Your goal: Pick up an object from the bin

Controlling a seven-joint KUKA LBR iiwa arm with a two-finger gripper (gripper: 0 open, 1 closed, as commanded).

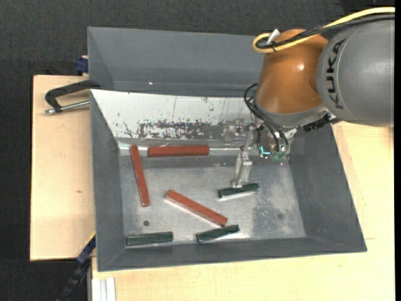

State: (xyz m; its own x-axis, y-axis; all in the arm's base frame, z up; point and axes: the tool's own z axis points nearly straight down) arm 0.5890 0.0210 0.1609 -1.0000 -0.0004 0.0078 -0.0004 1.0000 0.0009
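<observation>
The grey metal bin [319, 193] has a scuffed, speckled floor. The gripper [240, 180] stands right of centre with its tip at a short dark green bar [238, 192], seemingly touching it. I cannot tell whether it is open or closed. Three red bars [196, 207] lie to the left, and two more green bars [217, 233] lie along the near wall.

The grey arm [363, 61] is seen reaching in from the right, its wrist wrapped in an orange cover [288, 74] over which a yellow cable [326, 27] is looped. Below the wrist, the claw [240, 177] is pointed steeply downward and slightly leftward, with dark wires [269, 133] bunched at its base.
</observation>
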